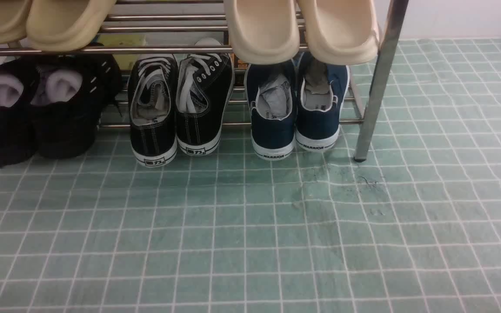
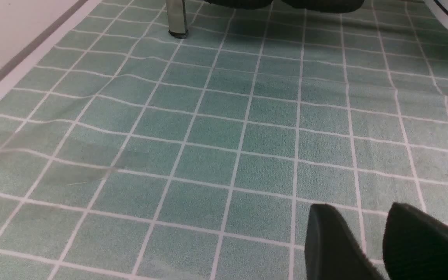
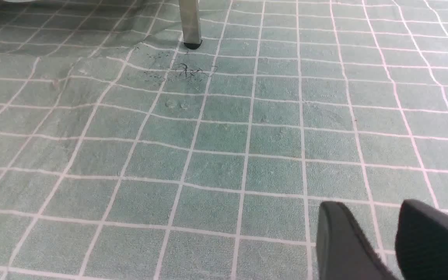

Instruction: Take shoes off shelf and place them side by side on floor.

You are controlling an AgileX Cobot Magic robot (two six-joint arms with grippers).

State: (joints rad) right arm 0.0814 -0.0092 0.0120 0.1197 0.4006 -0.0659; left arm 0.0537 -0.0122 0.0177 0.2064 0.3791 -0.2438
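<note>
1. Front view: the navy shoes (image 1: 296,113) are on the lowest tier of the shelf (image 1: 380,82), at its right end, just beside the right front post. They sit side by side with their heels toward the camera, and "WARRIOR" reads on each white heel strip. The heels stick out past the front rod. They look as if they touch the floor (image 1: 250,234), but this angle does not settle it. Black lace-up sneakers (image 1: 181,108) stand just to their left, and a darker black pair (image 1: 37,113) is further left. Beige slippers (image 1: 302,30) lie on the tier above, directly over the navy pair. Neither arm shows here.

2. Left wrist view: the left gripper (image 2: 358,208) has its two dark fingers spread, with bare green cloth visible in the gap and nothing between them. It hangs over the floor, well apart from the shelf's post (image 2: 176,17). Dark shoe edges (image 2: 286,3) sit along the far edge.

3. Right wrist view: the right gripper (image 3: 368,204) is likewise spread and empty above the wrinkled cloth. The chrome post is ahead of it, with dark scuff marks (image 3: 187,72) near the post's foot.
</note>
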